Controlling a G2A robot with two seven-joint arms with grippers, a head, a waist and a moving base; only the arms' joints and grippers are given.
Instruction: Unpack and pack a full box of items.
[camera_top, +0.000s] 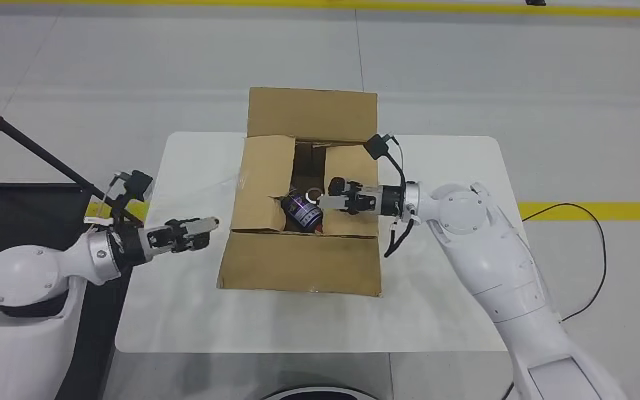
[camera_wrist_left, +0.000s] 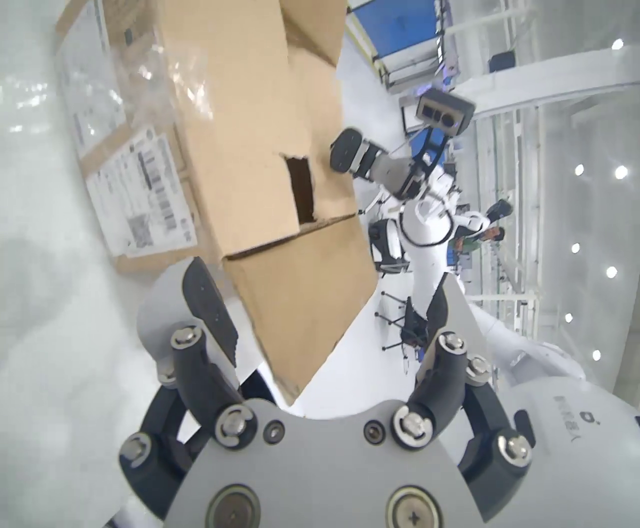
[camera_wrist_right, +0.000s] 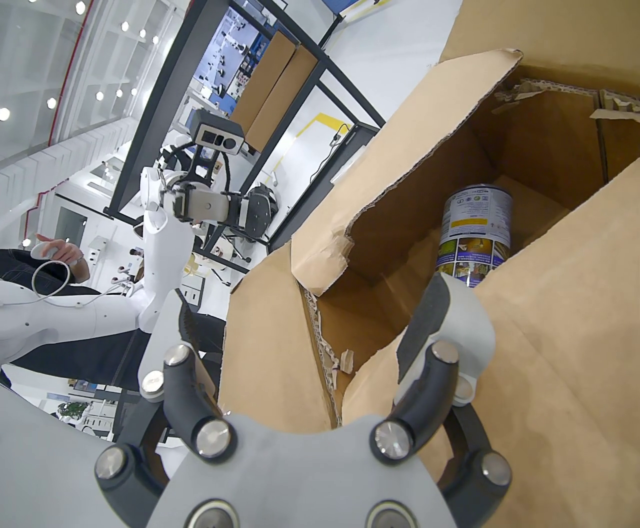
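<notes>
Right gripper (camera_wrist_right: 310, 300): fingers spread wide, holding nothing, over the open box (camera_wrist_right: 550, 390). Just past its fingertips, inside the box, is the can (camera_wrist_right: 475, 225): cylindrical, dark blue label with small pictures and a pale print panel, lying tilted. Left gripper (camera_wrist_left: 320, 285): fingers also spread, empty, just beside the box's outer flap. Box is brown cardboard with torn flap edges, on a white table (camera_top: 440, 300).

The brown cardboard box (camera_top: 300, 262) is sitting at the centre of the top view with its flaps folded open. One side flap is showing a torn, ragged edge. White printed labels are showing on one outer wall. Inside, a cylindrical can (camera_top: 300, 208) with a dark blue label is lying tilted near mid-opening.
</notes>
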